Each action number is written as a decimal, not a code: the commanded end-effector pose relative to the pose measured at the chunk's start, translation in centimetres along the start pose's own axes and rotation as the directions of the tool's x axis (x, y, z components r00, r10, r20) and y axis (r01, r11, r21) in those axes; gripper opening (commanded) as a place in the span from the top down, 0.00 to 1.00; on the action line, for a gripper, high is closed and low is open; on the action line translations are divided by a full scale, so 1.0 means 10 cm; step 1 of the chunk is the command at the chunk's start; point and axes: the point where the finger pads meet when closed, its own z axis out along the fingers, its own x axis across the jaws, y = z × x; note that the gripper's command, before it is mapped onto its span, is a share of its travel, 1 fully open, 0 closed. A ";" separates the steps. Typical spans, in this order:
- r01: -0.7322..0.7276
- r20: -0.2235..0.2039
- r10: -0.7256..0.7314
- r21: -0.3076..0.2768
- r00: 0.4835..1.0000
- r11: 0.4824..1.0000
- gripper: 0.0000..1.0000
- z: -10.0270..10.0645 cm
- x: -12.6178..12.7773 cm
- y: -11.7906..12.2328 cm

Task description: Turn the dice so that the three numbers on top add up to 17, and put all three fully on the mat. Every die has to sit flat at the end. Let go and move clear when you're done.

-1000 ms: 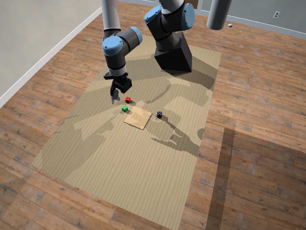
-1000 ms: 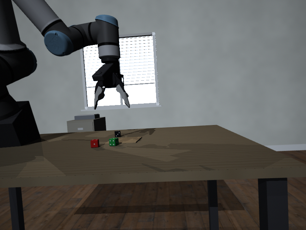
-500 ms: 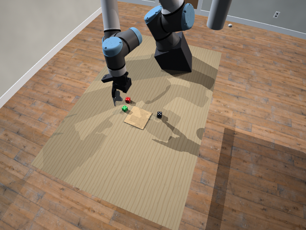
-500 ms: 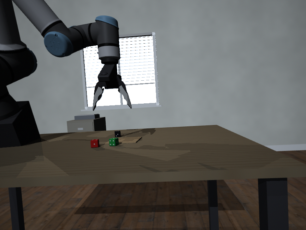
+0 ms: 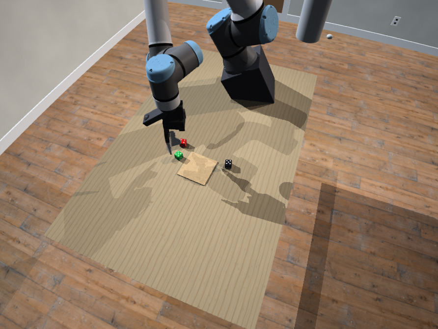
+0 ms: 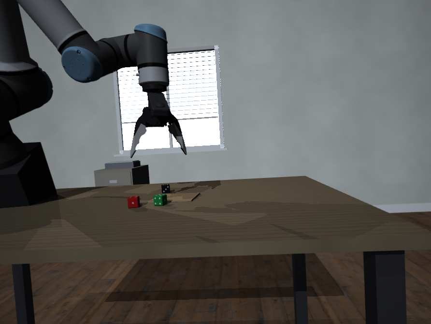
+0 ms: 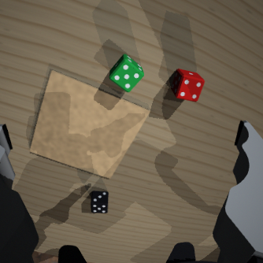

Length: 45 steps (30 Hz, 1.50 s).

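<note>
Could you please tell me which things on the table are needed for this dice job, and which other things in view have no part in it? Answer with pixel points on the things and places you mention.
Part of the job:
- green die (image 5: 178, 155) (image 6: 159, 199) (image 7: 126, 74)
- red die (image 5: 183, 142) (image 6: 133, 202) (image 7: 190, 87)
- black die (image 5: 228, 163) (image 6: 165, 188) (image 7: 99, 202)
- mat (image 5: 198, 169) (image 6: 186, 197) (image 7: 59, 118)

Not part of it:
- window blind (image 6: 193, 83)
- wall outlet (image 5: 396, 21)
- cabinet (image 6: 113, 177)

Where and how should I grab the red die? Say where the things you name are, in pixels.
Come straight down over the red die (image 5: 183, 142) (image 6: 133, 202) (image 7: 190, 86) and pinch two opposite upright sides; it sits flat. I'd keep the tool (image 6: 158, 155) off the side toward the green die (image 5: 178, 155) (image 6: 159, 199) (image 7: 127, 73), its nearest neighbour.
</note>
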 end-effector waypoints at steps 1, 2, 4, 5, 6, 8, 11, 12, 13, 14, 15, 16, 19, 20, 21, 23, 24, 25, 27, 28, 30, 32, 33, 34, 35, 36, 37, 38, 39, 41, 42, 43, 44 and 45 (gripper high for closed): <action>0.130 0.008 -0.130 0.000 0.992 0.992 0.00 0.02 -0.02 -0.01; 0.130 0.008 -0.130 0.000 0.992 0.992 0.00 0.02 -0.02 -0.01; 0.205 0.008 -0.205 0.000 0.979 0.979 0.00 0.03 -0.02 -0.02; 0.243 0.008 -0.243 0.001 0.970 0.970 0.00 0.03 -0.03 -0.02; 0.281 0.008 -0.281 0.001 0.960 0.960 0.00 0.04 -0.03 -0.02; 0.319 0.008 -0.319 0.001 0.948 0.948 0.00 0.05 -0.04 -0.02; 0.426 0.008 -0.426 0.002 0.905 0.905 0.00 0.07 -0.05 -0.02; 0.432 0.008 -0.432 0.002 0.902 0.902 0.00 0.07 -0.05 -0.02; 0.469 0.008 -0.469 0.002 0.883 0.883 0.00 0.07 -0.05 -0.02; 0.506 0.008 -0.506 0.003 0.862 0.863 0.00 0.08 -0.05 -0.02; 0.532 0.007 -0.532 0.003 0.847 0.847 0.00 0.08 -0.06 -0.02; 0.542 0.007 -0.542 0.003 0.840 0.840 0.00 0.09 -0.06 -0.02; 0.577 0.007 -0.577 0.003 0.817 0.817 0.00 0.09 -0.06 -0.02; 0.612 0.007 -0.612 0.004 0.791 0.791 0.00 0.10 -0.06 -0.02; 0.645 0.007 -0.645 0.004 0.764 0.764 0.00 0.11 -0.07 -0.02; 0.702 0.007 -0.702 0.004 0.712 0.712 0.00 0.12 -0.07 -0.02; 0.708 0.007 -0.708 0.004 0.706 0.706 0.00 0.12 -0.07 -0.02; 0.738 0.007 -0.738 0.005 0.674 0.674 0.00 0.13 -0.07 -0.02; 0.767 0.006 -0.767 0.005 0.642 0.642 0.00 0.13 -0.08 -0.02; 0.794 0.006 -0.794 0.005 0.608 0.608 0.00 0.14 -0.08 -0.01; 0.836 0.006 -0.836 0.006 0.549 0.549 0.00 0.15 -0.08 -0.01; 0.866 0.005 -0.866 0.006 0.500 0.500 0.00 0.16 -0.08 -0.01; 0.884 0.005 -0.884 0.006 0.468 0.468 0.00 0.17 -0.08 0.00; 0.886 0.005 -0.886 0.006 0.463 0.463 0.00 0.17 -0.08 0.00; 0.886 0.005 -0.886 0.006 0.463 0.463 0.00 0.17 -0.08 0.00; 0.886 0.005 -0.886 0.006 0.463 0.463 0.00 0.17 -0.08 0.00; 0.905 0.005 -0.905 0.006 0.425 0.425 0.00 0.18 -0.08 0.00; 0.923 0.005 -0.923 0.007 0.386 0.386 0.00 0.18 -0.08 0.00; 0.938 0.004 -0.938 0.007 0.346 0.346 0.00 0.19 -0.08 0.01; 0.952 0.004 -0.952 0.007 0.307 0.307 0.00 0.20 -0.08 0.01; 0.964 0.004 -0.964 0.007 0.267 0.267 0.00 0.20 -0.08 0.01; 0.974 0.004 -0.974 0.007 0.227 0.227 0.00 0.21 -0.08 0.02; 0.981 0.003 -0.981 0.007 0.194 0.194 0.00 0.21 -0.08 0.02; 0.982 0.003 -0.982 0.007 0.187 0.187 0.00 0.22 -0.08 0.02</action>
